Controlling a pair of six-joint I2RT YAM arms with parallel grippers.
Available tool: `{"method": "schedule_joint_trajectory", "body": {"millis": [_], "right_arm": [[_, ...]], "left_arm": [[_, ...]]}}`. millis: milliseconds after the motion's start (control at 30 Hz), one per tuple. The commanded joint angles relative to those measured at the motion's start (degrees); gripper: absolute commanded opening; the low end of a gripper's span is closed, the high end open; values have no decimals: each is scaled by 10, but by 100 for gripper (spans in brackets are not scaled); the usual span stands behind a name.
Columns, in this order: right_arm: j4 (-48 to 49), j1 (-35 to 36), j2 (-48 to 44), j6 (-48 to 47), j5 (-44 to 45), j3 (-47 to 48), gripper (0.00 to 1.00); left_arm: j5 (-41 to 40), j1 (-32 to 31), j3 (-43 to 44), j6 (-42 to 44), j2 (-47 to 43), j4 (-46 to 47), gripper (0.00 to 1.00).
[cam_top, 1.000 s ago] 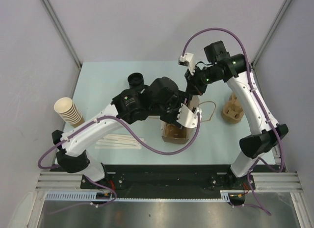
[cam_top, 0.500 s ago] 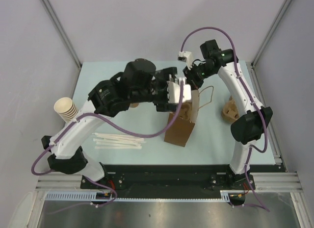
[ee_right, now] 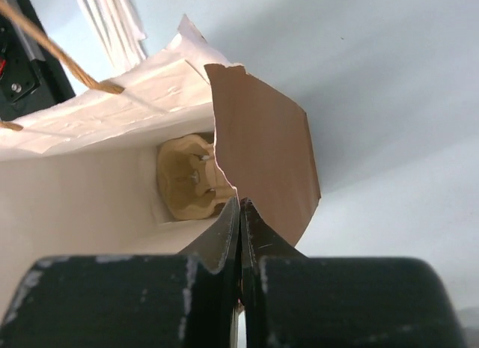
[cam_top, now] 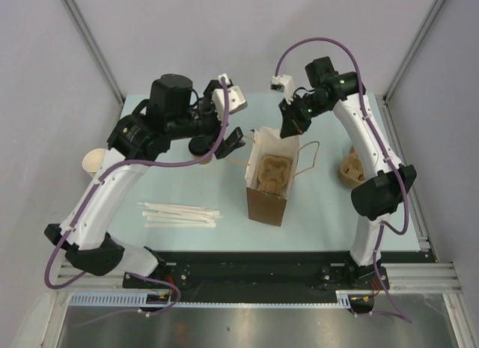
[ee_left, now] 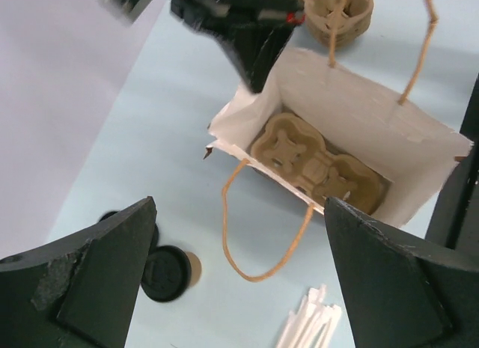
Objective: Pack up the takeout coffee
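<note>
The takeout coffee (ee_left: 169,272), a small brown cup with a black top, stands on the table left of the brown paper bag (cam_top: 267,203). In the top view my left arm hides most of it. My left gripper (ee_left: 239,236) hangs open and empty above the table between cup and bag (ee_left: 359,116), seen in the top view as the left gripper (cam_top: 232,114). My right gripper (ee_right: 240,207) is shut on the bag's far rim (ee_right: 262,138) and holds it open; in the top view the right gripper (cam_top: 287,128) is at the bag's back edge. A pulp cup carrier (cam_top: 271,172) lies inside the bag.
A stack of pulp carriers (cam_top: 353,168) sits right of the bag. Cream paper cups (cam_top: 93,162) lie at the left edge. White straws (cam_top: 179,213) lie near the front left. Black lids (ee_left: 112,217) show behind my left finger. The bag's rope handle (ee_left: 247,236) droops onto the table.
My left arm has pulled up and back to the left, out of the bag, with its jaws opening wider. The carrier stays in the bag, which now stands upright. The right gripper keeps its hold.
</note>
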Motion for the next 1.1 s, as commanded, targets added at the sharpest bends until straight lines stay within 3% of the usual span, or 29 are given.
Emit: {"method": "schedule_joint_trajectory", "body": {"millis": [0,133,367,667,900,1067], "right_arm": [[-19,34,-91,-15,-10,-38,0],[29,69,-166,10,17,-116,0],[47,90,-218,30,34,-148,0],[61,81,-197,23,45,-174,0],[81,8,-152,27,-5,-146,0],[72,-14,-121,43,-38,-114,0]], "left_arm": [[37,44,-58,-46,-57,49,100],[56,81,-111,-59,-82,65,100],[102,168,-181,-84,-93,92,99],[57,217,-185,-110,-23,78,99],[40,260,-186,-151,50,89,99],[-26,260,-197,-153,90,114,99]]}}
